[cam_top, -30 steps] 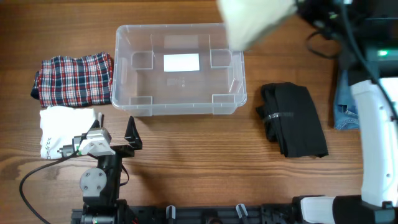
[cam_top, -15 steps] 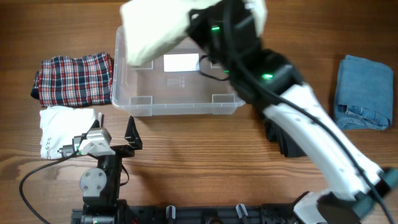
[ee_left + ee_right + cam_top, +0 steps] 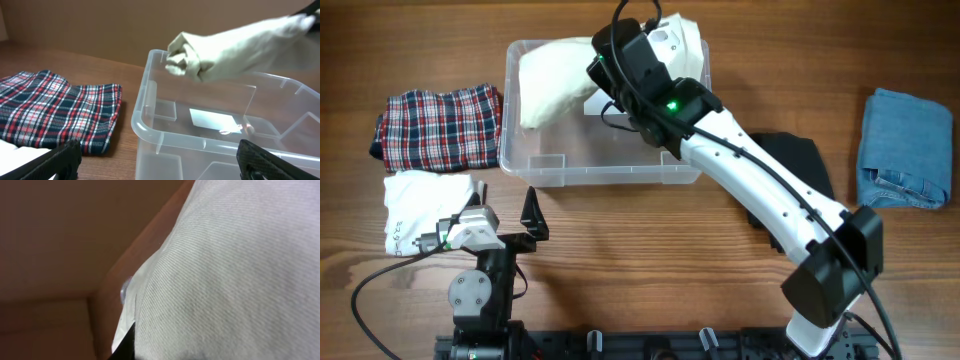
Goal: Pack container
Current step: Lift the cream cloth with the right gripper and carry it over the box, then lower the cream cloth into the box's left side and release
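One arm matters: the right gripper (image 3: 625,58), closed on the cream cloth (image 3: 555,82), hangs directly above the container (image 3: 610,172) at 12 o'clock on the table (image 3: 640,270). Cloth and container both run from 9 to 3 o'clock. The left gripper (image 3: 532,218), at 7 o'clock, stands open.

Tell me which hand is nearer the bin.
Right. The right hand is over the bin, gripping a cream cloth; the left hand sits open just outside its near wall.
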